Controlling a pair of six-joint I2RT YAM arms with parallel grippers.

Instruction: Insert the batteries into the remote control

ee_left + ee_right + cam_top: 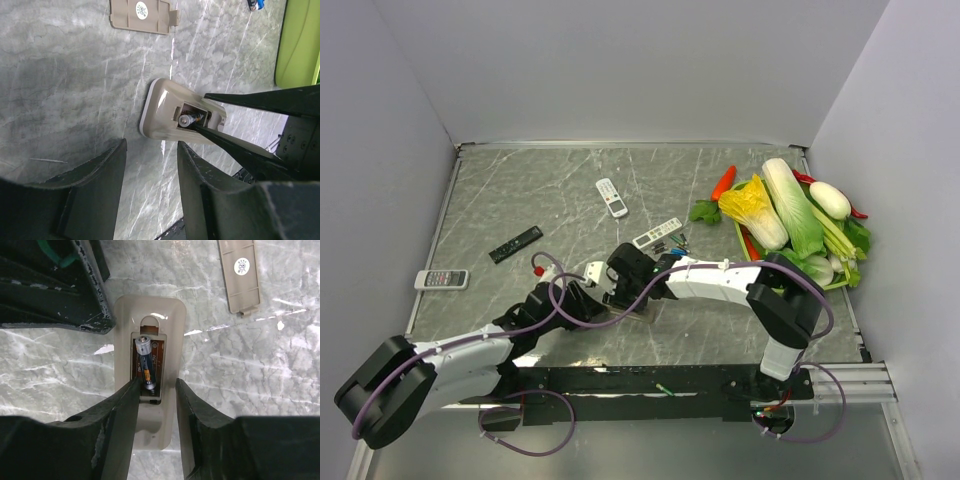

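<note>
Right wrist view first: my right pincer point(156, 390) is spread, its two tips either side of the near end of the open battery bay, with nothing pinched between them. One battery point(145, 360), dark blue with an orange mark, lies lengthwise in the bay. Its silver cap points away from me and its near end sits between my fingertips. One tip is close against it, though I cannot tell if it touches.

The remote control point(150, 315) lies back up, flat on the grey marbled table point(260, 390), its shell plain beige. The bay's cover point(240, 275) lies apart from it on the table, farther off and to the right, with a round white sticker on it.

Through the left wrist camera, my left pincer point(150, 170) is also spread and holds nothing. The rounded end of the remote control lies just beyond the gap between its fingers, not inside it. My right pincer's dark fingers reach in from the right onto the bay. A green tray point(295, 50) shows at the far right edge.

From above, both my pincers meet over the middle of the table. A few loose batteries point(675, 245) lie just beside a slim white remote point(657, 233), near my right arm. Farther off lie a short white remote point(611, 197), a black remote point(515, 244) and a pale remote point(442, 279). Vegetables point(790, 210) are heaped on the tray at the right.
</note>
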